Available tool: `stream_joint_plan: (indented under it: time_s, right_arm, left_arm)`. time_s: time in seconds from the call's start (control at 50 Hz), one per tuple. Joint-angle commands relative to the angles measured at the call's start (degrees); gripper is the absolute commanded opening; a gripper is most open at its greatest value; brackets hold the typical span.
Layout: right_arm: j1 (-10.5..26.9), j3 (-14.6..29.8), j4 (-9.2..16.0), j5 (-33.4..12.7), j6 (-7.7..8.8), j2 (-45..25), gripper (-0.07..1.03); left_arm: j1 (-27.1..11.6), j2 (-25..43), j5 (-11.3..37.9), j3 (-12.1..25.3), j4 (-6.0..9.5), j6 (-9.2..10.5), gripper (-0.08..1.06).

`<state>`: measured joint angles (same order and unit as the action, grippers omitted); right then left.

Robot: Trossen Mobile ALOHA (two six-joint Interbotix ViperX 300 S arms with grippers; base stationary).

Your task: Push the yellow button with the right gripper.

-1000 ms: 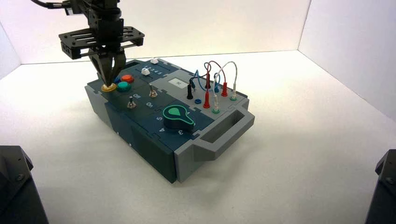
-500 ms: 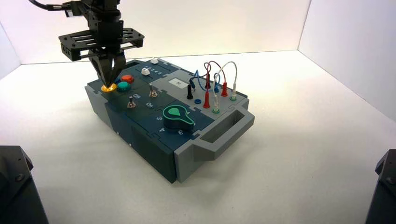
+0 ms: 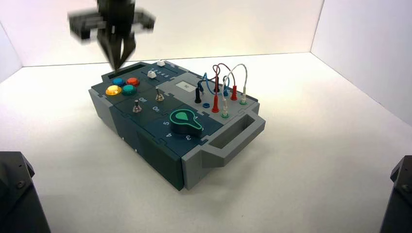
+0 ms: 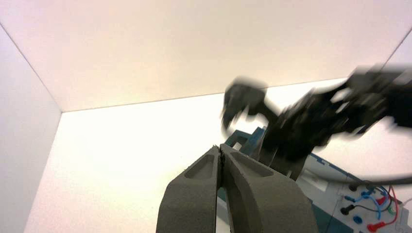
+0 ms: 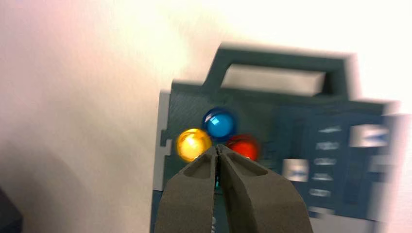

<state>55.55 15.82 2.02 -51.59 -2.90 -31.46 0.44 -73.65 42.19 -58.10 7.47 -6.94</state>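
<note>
The yellow button sits uncovered at the box's far left corner, beside the blue, orange-red and teal-green buttons. My right gripper hangs just above that cluster, shut to a point and holding nothing. In the right wrist view its tips float above the buttons, just beside the yellow button and apart from it. My left gripper is shut and empty, off to the side of the box, with the right arm passing beyond it.
The box stands turned on the white table. It bears two toggle switches, a green knob, white sliders and looped wires in sockets. A grey handle juts out near me. White walls close the space.
My right gripper has lifted straight off the yellow button, where its tips rested a second ago, and now hangs just above it. The button shows fully again.
</note>
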Motion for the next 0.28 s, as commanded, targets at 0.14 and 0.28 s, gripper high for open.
stream_joint_plan:
  time_s: [0.14,0.28]
  right_arm:
    - [0.44,-1.58,-0.18,1.58,1.85,8.35,-0.02]
    - [0.44,-2.55,-0.26,1.76,2.11,8.79,-0.02]
  left_arm:
    - [0.35,-0.79,0.97,1.76,-0.09,-0.26,-0.03]
    - [0.35,-0.79,1.05,1.14,0.18,0.09,-0.03]
